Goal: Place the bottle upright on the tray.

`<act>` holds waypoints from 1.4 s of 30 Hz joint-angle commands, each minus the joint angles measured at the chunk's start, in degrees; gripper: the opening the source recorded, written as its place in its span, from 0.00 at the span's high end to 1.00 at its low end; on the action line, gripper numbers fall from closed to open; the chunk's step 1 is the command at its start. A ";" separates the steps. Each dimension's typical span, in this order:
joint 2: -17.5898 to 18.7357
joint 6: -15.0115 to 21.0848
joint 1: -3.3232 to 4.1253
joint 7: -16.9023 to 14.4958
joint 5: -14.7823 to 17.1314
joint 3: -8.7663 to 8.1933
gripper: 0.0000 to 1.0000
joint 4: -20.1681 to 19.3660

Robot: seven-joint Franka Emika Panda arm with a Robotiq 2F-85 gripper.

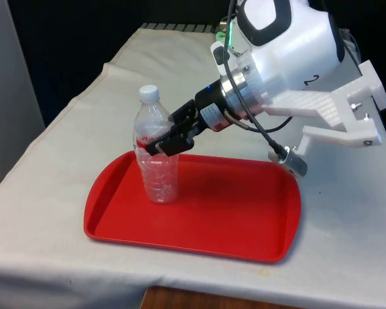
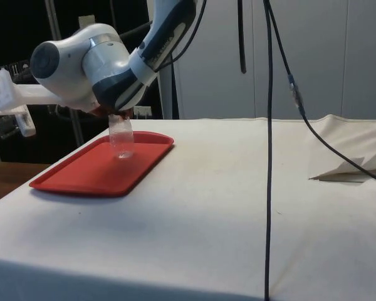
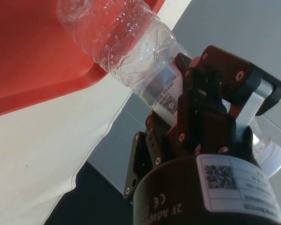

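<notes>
Front view: clear bottle [image 1: 157, 154], white cap, upright on red tray [image 1: 231, 219]; hand [image 1: 167, 139] grasping mid-body.

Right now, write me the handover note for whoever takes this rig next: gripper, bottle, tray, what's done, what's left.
Gripper: shut on the bottle, gripping it from the side around the label band.
Bottle: clear plastic, white cap on top, upright, its base on or just above the red tray, toward the front view's left end of the tray. Contact with the tray floor cannot be confirmed.
Tray: flat on the white cloth, near the table's front edge.
Done: bottle brought over the tray and stood vertical.
Left: confirm the base is seated, open the fingers, back the arm away without tipping the bottle.
</notes>
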 commanded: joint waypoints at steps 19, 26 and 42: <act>0.86 -0.57 -0.17 -1.60 0.34 0.17 0.97 1.38; 2.35 -1.83 -0.23 -4.30 0.80 0.40 0.97 3.84; 3.09 -3.32 -0.06 -6.07 0.17 0.57 0.97 5.56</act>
